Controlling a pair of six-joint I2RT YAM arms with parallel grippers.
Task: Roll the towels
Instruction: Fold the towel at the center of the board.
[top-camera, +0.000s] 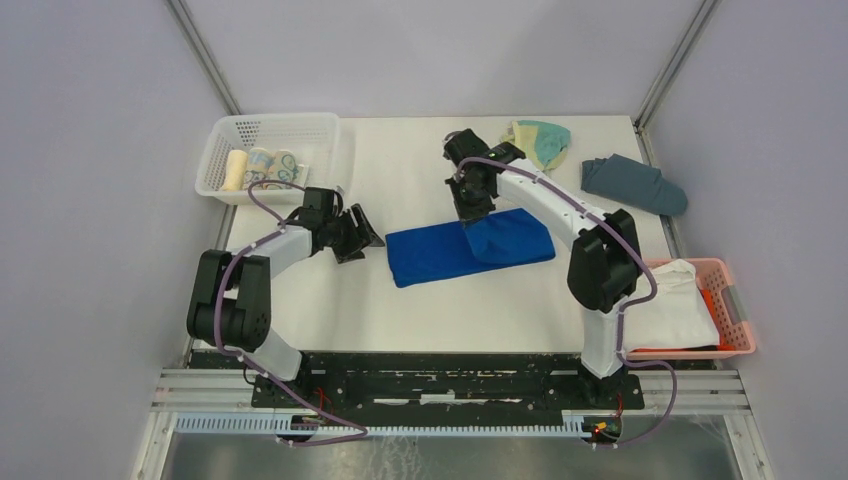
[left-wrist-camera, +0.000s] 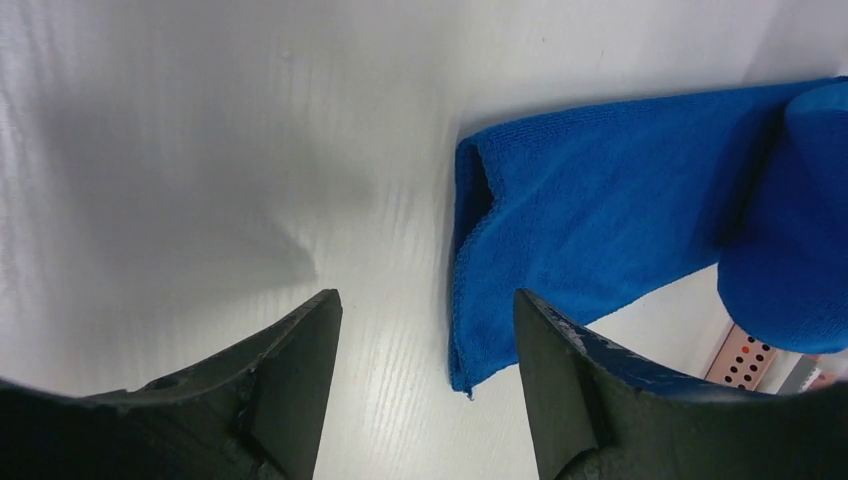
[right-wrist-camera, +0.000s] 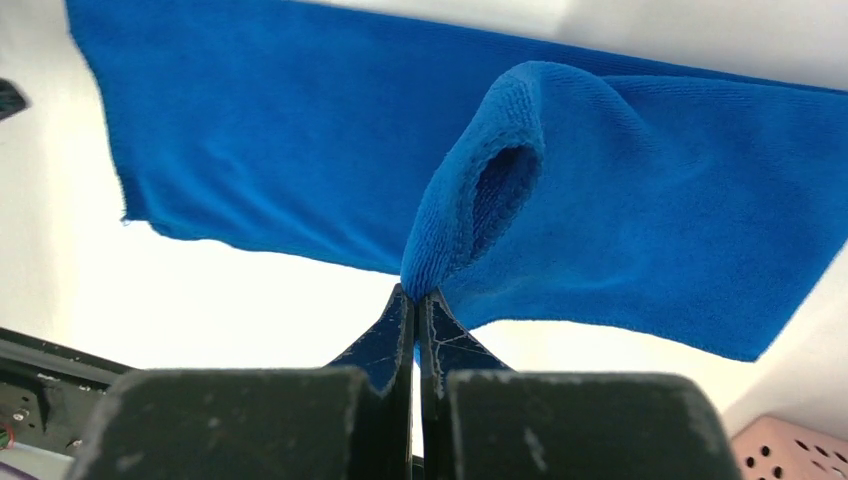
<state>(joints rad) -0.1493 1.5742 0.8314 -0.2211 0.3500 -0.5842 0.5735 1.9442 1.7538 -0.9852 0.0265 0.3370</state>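
Note:
The royal blue towel (top-camera: 440, 252) lies folded on the white table at the middle, its right end turned over on itself (top-camera: 510, 238). My right gripper (top-camera: 473, 212) is shut on the folded-over edge of the blue towel (right-wrist-camera: 470, 210) and holds it lifted. My left gripper (top-camera: 358, 237) is open and empty, just left of the towel's left end (left-wrist-camera: 560, 230), not touching it. The pale yellow and teal towel (top-camera: 541, 140) lies crumpled at the back of the table, behind the right arm.
A white basket (top-camera: 222, 165) at the back left holds several rolled towels. A slate grey-blue cloth (top-camera: 633, 183) lies at the back right. A pink basket (top-camera: 733, 310) at the right holds a white cloth (top-camera: 673, 308).

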